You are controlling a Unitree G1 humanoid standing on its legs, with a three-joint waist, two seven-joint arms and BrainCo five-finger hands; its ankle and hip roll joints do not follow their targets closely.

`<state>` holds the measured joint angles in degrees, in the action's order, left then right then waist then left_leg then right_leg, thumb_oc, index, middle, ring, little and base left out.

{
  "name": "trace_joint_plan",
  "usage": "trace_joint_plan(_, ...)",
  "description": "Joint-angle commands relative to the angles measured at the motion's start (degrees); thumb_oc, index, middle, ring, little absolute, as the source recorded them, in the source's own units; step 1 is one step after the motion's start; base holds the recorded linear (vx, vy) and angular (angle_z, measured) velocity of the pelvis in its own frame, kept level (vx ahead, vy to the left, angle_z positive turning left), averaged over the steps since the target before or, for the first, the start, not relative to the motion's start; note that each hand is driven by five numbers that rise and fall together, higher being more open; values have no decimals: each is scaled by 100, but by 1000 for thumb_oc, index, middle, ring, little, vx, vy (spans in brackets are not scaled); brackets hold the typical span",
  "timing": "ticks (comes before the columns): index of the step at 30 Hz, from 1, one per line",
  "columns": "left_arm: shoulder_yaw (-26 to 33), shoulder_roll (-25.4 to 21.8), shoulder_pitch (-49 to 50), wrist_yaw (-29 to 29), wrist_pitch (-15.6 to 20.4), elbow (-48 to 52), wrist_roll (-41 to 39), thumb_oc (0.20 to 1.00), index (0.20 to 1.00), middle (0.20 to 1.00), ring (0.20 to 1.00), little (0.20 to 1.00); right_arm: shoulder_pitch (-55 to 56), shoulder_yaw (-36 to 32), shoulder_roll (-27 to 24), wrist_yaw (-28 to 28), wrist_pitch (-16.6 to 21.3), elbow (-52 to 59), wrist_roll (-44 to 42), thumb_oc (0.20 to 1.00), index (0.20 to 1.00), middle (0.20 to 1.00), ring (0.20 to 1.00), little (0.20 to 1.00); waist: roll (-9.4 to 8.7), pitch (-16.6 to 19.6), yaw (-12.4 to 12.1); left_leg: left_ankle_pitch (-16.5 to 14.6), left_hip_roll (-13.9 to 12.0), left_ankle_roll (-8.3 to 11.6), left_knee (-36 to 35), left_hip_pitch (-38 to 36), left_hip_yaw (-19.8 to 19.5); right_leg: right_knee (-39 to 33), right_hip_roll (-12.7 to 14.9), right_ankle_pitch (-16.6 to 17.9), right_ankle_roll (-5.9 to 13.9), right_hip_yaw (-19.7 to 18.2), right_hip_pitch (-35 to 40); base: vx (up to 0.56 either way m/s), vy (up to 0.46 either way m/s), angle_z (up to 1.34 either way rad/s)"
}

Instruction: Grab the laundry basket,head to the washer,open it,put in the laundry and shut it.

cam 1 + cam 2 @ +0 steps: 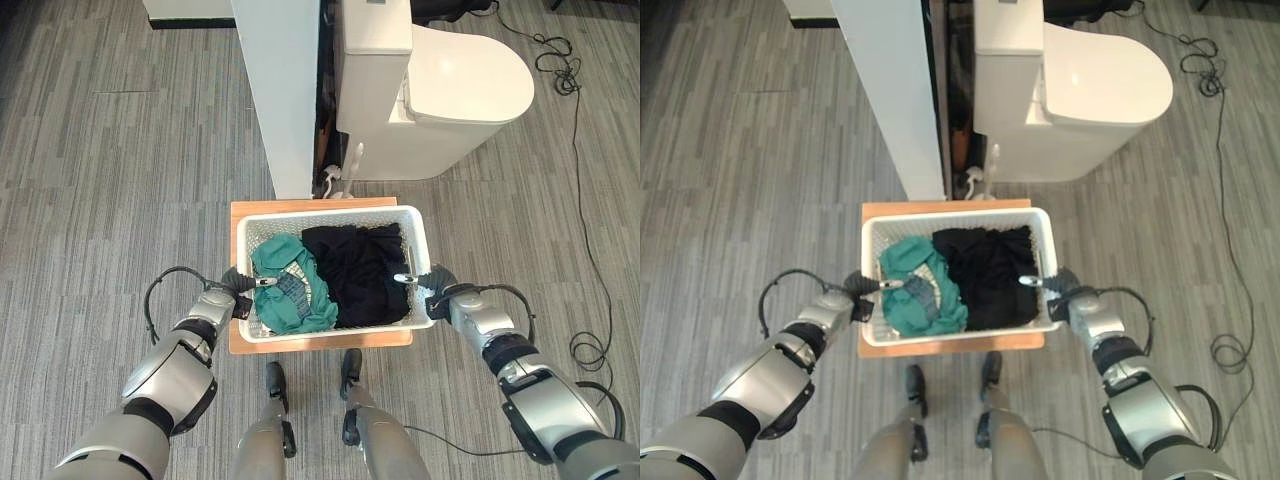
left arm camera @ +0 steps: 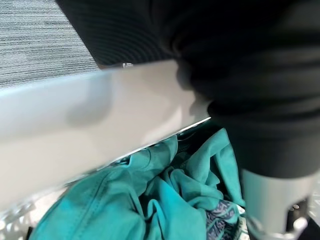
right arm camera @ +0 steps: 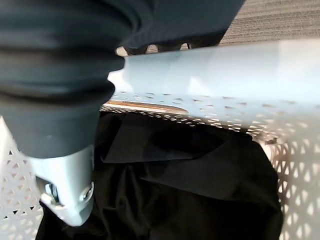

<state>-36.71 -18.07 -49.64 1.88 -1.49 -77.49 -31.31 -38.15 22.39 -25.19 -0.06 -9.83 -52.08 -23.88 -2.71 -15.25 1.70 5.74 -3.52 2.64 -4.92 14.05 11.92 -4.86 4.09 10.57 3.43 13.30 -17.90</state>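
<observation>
Laundry basket [image 1: 418,232] is sitting on the low wooden tabletop [image 1: 237,215], left robot hand [image 1: 243,286] and right robot hand [image 1: 428,281] open at its side rims; gripping and lifting evenly comes next.

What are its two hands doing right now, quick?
Left hand: open at the left rim of the white laundry basket.
Right hand: open at the basket's right rim.
</observation>
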Motion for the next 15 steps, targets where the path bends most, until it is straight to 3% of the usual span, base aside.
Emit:
trace_joint_plan(1,58,526,-323,14,-62,-307,123,1000,1000,1000,1000,1000,-254,4,60,-3,143,14,-39,1000,1000,1000,1000,1000,57,-73,-20,296,-366,289,-8,306,-462,-14,849,62,783,84,258,0,0,0)
trace_joint_plan(15,-36,539,-565,92,-48,-287,110,1000,1000,1000,1000,1000,-630,-33,68,-195,223,-66,-520,1000,1000,1000,1000,1000,19,-163,4,394,-330,308,-8,673,-513,-14,852,197,806,51,-103,1,0,0)
